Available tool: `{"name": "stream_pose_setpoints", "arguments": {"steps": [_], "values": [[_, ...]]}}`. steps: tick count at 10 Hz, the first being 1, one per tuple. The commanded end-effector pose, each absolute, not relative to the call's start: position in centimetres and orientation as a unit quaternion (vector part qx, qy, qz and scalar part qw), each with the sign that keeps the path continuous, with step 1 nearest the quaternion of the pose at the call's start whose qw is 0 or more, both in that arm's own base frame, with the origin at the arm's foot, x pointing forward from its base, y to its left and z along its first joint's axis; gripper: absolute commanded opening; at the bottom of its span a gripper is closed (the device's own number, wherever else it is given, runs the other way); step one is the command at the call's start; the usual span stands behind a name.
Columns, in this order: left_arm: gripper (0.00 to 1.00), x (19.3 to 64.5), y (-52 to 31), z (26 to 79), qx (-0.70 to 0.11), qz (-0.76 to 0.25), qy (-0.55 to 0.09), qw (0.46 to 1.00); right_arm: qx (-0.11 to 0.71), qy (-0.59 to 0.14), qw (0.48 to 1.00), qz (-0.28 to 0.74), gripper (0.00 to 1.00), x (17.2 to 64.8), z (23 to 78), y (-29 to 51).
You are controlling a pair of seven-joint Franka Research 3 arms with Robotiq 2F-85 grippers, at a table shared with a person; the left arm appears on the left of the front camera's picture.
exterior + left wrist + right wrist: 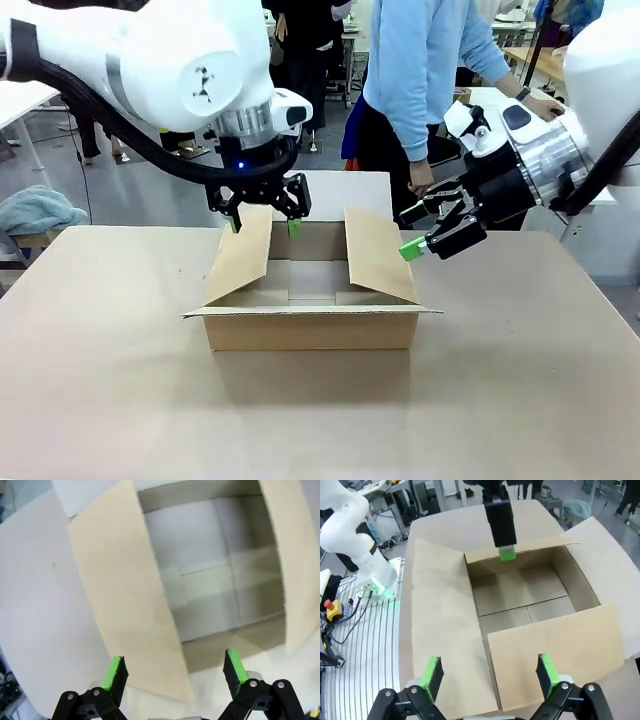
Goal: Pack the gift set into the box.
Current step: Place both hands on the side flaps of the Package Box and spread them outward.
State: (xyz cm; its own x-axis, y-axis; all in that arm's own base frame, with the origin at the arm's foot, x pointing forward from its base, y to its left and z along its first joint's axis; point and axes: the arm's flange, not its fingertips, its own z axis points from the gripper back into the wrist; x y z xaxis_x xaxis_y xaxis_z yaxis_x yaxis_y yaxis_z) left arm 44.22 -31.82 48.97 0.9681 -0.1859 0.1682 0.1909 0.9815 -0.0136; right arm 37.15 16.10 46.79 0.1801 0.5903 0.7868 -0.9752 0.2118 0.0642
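The box (312, 328) stands open in the middle of the table, brown cardboard with its side flaps raised. Its inside (522, 594) is bare cardboard. My left gripper (264, 226) hangs open over the box's far left corner. Its fingers straddle the top of the left flap (243, 258), which lies below the left gripper (175, 669) in the left wrist view. My right gripper (410, 232) is open just beyond the right flap (378, 255), holding nothing. From the right wrist, the right gripper (488, 672) looks across the box (445, 615). The gift set is out of view.
A person in a light blue top (420, 70) stands at the far side, one hand (420, 186) near my right gripper. The far flap (350, 192) lies back, pale. A blue-grey cloth (35, 212) sits off the table's left. The tabletop (320, 420) in front is bare.
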Motion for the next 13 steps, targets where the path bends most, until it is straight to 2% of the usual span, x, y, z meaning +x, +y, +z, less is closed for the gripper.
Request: {"name": "stream_pose_setpoints", "arguments": {"steps": [1,4,9,13], "values": [[1.00,44.9,-31.9,46.2,0.038,-0.081,-0.096,0.991,0.306,-0.327,0.708,0.545,1.00,37.2,47.1,16.3],[1.00,45.4,-30.7,43.9,0.072,-0.119,-0.076,0.987,0.306,-0.327,0.708,0.545,1.00,37.2,47.1,16.3],[1.00,43.2,-28.7,46.2,0.071,-0.116,-0.124,0.983,0.306,-0.327,0.708,0.545,1.00,37.2,47.1,16.3],[1.00,42.4,-23.2,48.1,0.069,-0.053,-0.155,0.984,0.306,-0.327,0.708,0.545,1.00,37.2,47.1,16.3]]}}
